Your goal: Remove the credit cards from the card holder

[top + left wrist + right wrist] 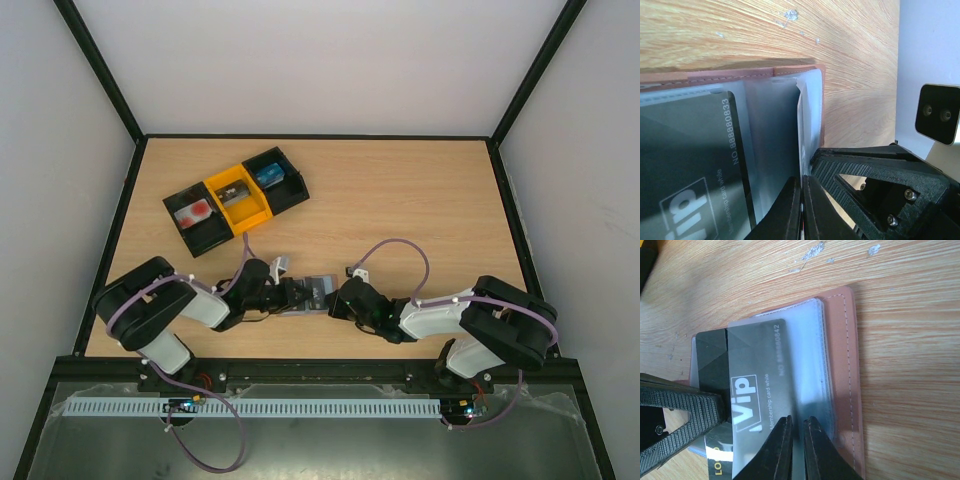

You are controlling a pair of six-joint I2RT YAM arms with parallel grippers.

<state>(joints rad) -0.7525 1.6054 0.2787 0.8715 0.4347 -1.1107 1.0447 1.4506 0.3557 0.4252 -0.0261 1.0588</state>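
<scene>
The card holder [312,293] lies open on the table between both grippers. In the right wrist view it shows a brownish rim [842,370] and clear sleeves. A dark credit card [747,375] marked "Vip" sticks partly out of a sleeve to the left. A second dark card with gold letters [715,462] peeks out below it. My right gripper [799,437] is nearly shut, pinching a clear sleeve. My left gripper [802,192] is shut on the edge of a sleeve leaf beside another dark numbered card [695,165]. In the top view the left gripper [293,297] and the right gripper [337,300] meet at the holder.
A black-and-yellow three-section tray [237,200] with small items lies at the back left. The right gripper's ribbed finger [870,175] crowds the left wrist view. The left gripper's finger [680,415] lies at the left of the right wrist view. Black frame rails edge the table.
</scene>
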